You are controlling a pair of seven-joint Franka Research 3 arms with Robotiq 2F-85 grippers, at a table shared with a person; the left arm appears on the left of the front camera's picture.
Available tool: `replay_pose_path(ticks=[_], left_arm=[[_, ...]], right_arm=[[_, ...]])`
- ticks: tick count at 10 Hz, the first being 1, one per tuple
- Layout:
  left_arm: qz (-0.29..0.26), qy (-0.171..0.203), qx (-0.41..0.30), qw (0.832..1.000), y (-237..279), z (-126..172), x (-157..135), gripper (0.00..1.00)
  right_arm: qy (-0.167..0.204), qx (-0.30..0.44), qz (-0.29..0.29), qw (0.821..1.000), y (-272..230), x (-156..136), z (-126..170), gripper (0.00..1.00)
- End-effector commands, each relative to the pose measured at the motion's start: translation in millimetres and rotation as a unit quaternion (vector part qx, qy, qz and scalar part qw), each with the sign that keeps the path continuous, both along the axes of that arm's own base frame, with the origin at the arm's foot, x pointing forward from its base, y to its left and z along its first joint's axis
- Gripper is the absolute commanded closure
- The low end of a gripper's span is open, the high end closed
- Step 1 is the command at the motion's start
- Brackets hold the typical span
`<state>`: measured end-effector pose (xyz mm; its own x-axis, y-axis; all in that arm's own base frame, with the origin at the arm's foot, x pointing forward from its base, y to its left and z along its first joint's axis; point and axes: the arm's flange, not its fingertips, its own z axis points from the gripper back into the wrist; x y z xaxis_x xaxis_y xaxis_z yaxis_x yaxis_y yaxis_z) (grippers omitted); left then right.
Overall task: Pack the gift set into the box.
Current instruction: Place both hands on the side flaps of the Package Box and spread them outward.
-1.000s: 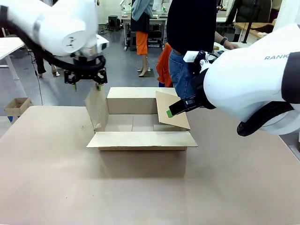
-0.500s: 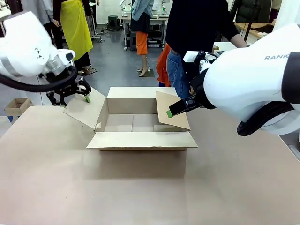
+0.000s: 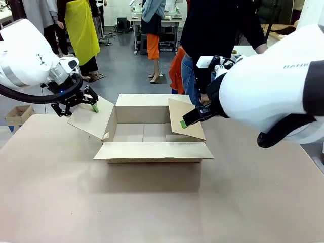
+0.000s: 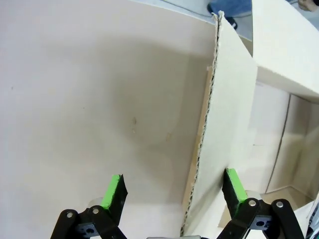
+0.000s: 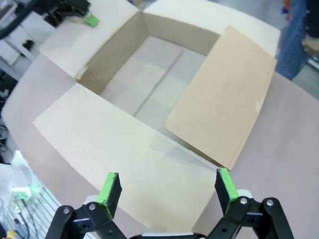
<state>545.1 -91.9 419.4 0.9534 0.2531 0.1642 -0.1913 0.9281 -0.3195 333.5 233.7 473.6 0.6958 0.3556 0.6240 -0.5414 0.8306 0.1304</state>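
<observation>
Cardboard brown and open, the box [image 3: 142, 132] sits at the middle of the table [image 3: 50, 202], its floor showing plain cardboard. Its near flap [image 3: 152, 151] lies flat toward six o'clock. The far flap [image 3: 144, 101] folds outward at twelve, the left flap [image 3: 91, 120] splays outward toward nine to ten o'clock, and the right flap [image 3: 191, 126] at three o'clock leans inward over the opening.

At ten o'clock from the box, our left gripper [image 3: 79, 107] hangs at the outer edge of the left flap. Through its wrist camera we see the claw spread wide. The flap's raw corrugated edge runs up between the green pads [image 4: 113, 191], nearer the one at that picture's right. We cannot tell whether that pad touches the cardboard.

At three o'clock, our right gripper [image 3: 190, 119] hovers by the right flap, one green fingertip showing in front of it. We cannot tell whether it touches. Its wrist camera shows this claw wide open too, holding nothing, looking down over the near flap into the box.

Beyond the box at twelve to one o'clock, a person [image 3: 212, 30] in a dark top and blue jeans stands at the table's far side.
</observation>
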Motion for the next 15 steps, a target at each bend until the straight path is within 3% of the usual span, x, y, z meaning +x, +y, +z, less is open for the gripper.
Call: replay_pose_path(ticks=[1,2,3,4,5,6,7,8,9,10,12,13,15], left_arm=[[0.009,0.002,0.011,1.000,-2.9,4.2,-1.7,0.00],[0.009,0.002,0.011,1.000,-2.9,4.2,-1.7,0.00],[0.009,0.002,0.011,1.000,-2.9,4.2,-1.7,0.00],[0.009,0.002,0.011,1.000,-2.9,4.2,-1.7,0.00],[0.009,0.002,0.011,1.000,-2.9,4.2,-1.7,0.00],[0.009,0.002,0.011,1.000,-2.9,4.2,-1.7,0.00],[0.009,0.002,0.011,1.000,-2.9,4.2,-1.7,0.00],[0.009,0.002,0.011,1.000,-2.9,4.2,-1.7,0.00],[0.009,0.002,0.011,1.000,-2.9,4.2,-1.7,0.00],[0.009,0.002,0.011,1.000,-2.9,4.2,-1.7,0.00],[0.009,0.002,0.011,1.000,-2.9,4.2,-1.7,0.00],[0.009,0.002,0.011,1.000,-2.9,4.2,-1.7,0.00],[0.009,0.002,0.011,1.000,-2.9,4.2,-1.7,0.00]], right_arm=[[0.076,-0.107,-0.017,0.991,56.0,38.3,45.5,0.00],[0.117,-0.156,-0.043,0.980,86.8,60.5,66.7,0.00],[0.116,-0.231,-0.122,0.958,118.4,70.2,74.5,0.00],[0.113,-0.264,-0.104,0.952,137.4,72.1,68.3,0.00],[0.073,-0.159,-0.082,0.981,51.1,47.4,35.6,0.00],[0.073,-0.159,-0.082,0.981,51.1,47.4,35.6,0.00],[0.078,-0.218,-0.118,0.966,85.1,57.1,60.6,0.00],[0.060,-0.284,-0.122,0.949,112.5,62.6,58.3,0.00],[0.033,-0.305,-0.110,0.945,141.6,81.3,57.0,0.00],[0.042,-0.310,-0.106,0.944,159.1,106.3,45.6,0.00],[0.099,-0.305,-0.152,0.935,171.5,150.7,5.9,0.00],[0.092,-0.289,-0.158,0.940,178.0,166.0,-13.0,0.00],[0.086,-0.300,-0.218,0.925,178.6,194.4,-49.6,0.00]])
